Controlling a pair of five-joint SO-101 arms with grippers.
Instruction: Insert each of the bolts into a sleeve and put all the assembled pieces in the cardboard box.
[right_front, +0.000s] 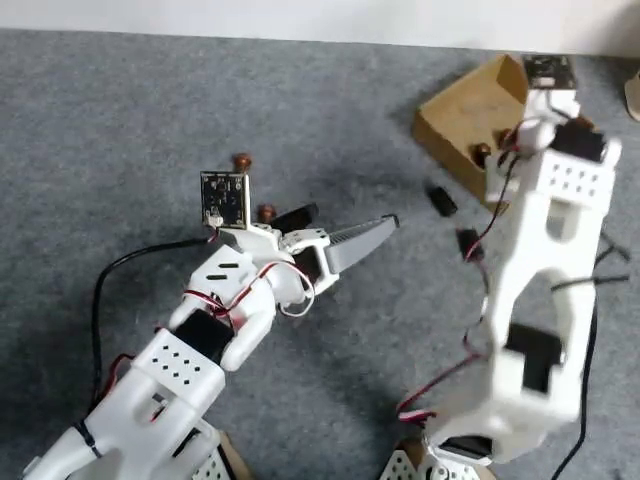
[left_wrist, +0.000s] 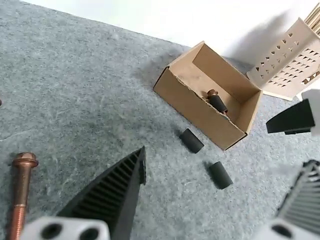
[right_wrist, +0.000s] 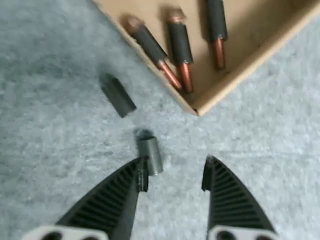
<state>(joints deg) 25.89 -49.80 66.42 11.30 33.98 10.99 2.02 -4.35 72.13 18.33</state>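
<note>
Three assembled pieces (right_wrist: 180, 47) lie side by side in the cardboard box (right_front: 470, 105) at the far right of the table (right_front: 120, 120). One sleeve (left_wrist: 191, 140) rests just outside its wall, a second sleeve (left_wrist: 220, 174) beside that, and a bolt (left_wrist: 20, 192) lies well apart to the left.

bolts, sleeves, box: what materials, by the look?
Bolts: metal, probably copper-plated; shiny reddish-brown, threaded shank.
Sleeves: matte dark grey tubes, likely plastic or rubber; can't tell which.
Box: plain brown cardboard, raw cut edges.
</note>
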